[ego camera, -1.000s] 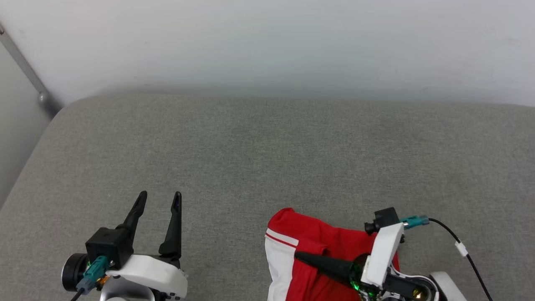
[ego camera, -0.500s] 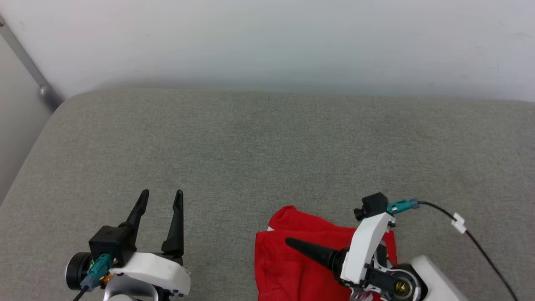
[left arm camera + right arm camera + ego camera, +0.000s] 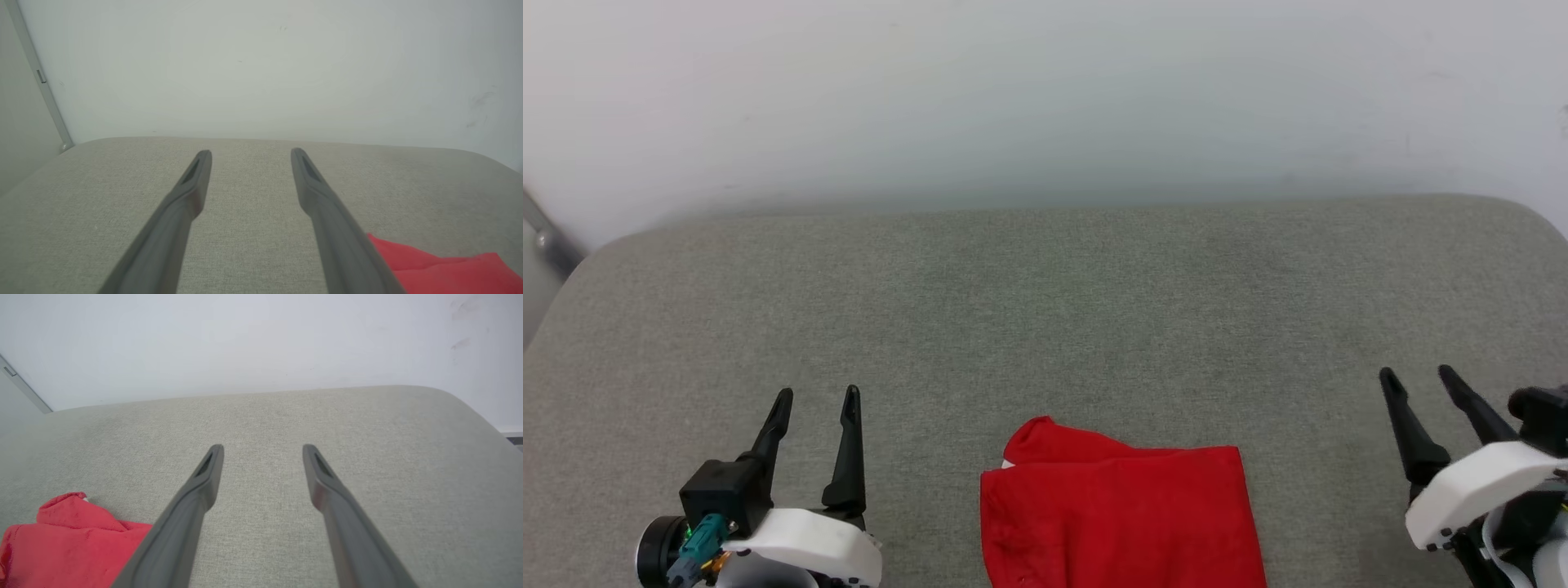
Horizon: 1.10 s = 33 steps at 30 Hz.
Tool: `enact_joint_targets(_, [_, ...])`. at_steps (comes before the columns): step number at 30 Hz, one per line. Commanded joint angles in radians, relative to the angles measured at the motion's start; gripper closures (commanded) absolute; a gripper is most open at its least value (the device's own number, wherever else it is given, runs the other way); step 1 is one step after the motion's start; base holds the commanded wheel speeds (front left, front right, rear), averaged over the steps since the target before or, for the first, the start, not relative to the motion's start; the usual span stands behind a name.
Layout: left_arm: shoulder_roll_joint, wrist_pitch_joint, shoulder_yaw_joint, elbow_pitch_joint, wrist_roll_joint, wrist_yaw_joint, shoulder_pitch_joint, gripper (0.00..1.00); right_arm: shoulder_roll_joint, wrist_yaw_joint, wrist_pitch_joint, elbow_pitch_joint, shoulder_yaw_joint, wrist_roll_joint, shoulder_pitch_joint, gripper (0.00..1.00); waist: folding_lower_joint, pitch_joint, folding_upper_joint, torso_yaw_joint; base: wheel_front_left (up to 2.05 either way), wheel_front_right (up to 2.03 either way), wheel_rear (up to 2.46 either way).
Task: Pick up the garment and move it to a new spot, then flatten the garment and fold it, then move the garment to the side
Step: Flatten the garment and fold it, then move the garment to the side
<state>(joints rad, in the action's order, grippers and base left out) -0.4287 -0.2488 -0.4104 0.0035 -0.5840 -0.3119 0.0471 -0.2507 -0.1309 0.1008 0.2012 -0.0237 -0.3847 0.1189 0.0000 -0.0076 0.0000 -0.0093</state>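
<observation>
**One garment down, two pincers spread**

I count one garment (image 3: 1119, 514), one cushion (image 3: 1045, 310) that carries it, and my two pincers with two dark fingers each, four in all. Behind the cushion stands one pale wall (image 3: 1045, 98), and one metal rail (image 3: 546, 237) slants down by the cushion's far left corner.

The garment lies on the near part of the cushion, well away from the far edge and both far corners. It is a roughly square red slab with a small hump at its far left corner, where a white fleck peeks out. It sits between my pincers and touches neither.

My left pincer (image 3: 818, 392) hovers over the near left part of the cushion, spread wide with nothing between its fingers. My right pincer (image 3: 1414, 372) hovers over the near right part, likewise spread and empty. Both point toward the far edge.

The garment's near part is cut off by the bottom of the head view, so I cannot tell how far it reaches toward me. The cushion's near edge is out of frame too. My right pincer's body runs off the right edge, and my left one's off the bottom. In my wrist views only a red corner of the garment juts in, partly behind one finger.
</observation>
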Motion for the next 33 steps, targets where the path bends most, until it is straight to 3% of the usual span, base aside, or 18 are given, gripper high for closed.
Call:
enact_joint_targets(1, [0.002, -0.006, 0.005, 0.002, 0.008, 0.000, -0.008, 0.00, 0.018, 0.000, -0.028, -0.045, 0.034, 0.040, -0.038, 0.00, 0.0000, -0.002, 0.0000, -0.008, 0.00, 0.00, 0.00])
enact_joint_targets(7, [0.004, -0.012, 0.011, 0.013, 0.018, 0.003, -0.031, 0.00, 0.079, 0.000, -0.107, -0.220, 0.090, 0.122, -0.140, 0.00, 0.0000, -0.014, 0.0000, -0.028, 0.00, 0.00, 0.00])
enact_joint_targets(13, [0.008, -0.014, 0.011, 0.016, 0.029, -0.006, -0.068, 0.00, 0.108, 0.000, -0.095, -0.299, 0.074, 0.137, -0.196, 0.00, 0.0000, -0.031, 0.0000, -0.028, 0.00, 0.00, 0.00])
enact_joint_targets(28, [0.018, -0.017, 0.035, 0.007, 0.041, -0.002, -0.078, 0.00, 0.118, 0.000, -0.051, -0.312, 0.080, 0.123, -0.203, 0.00, 0.0000, -0.032, 0.0000, -0.016, 0.00, 0.00, 0.00])
enact_joint_targets(33, [0.034, -0.018, 0.070, -0.012, 0.049, -0.004, -0.078, 0.00, 0.119, 0.000, 0.087, -0.264, 0.150, 0.028, -0.212, 0.00, 0.0000, -0.024, 0.0000, -0.010, 0.00, 0.00, 0.00])
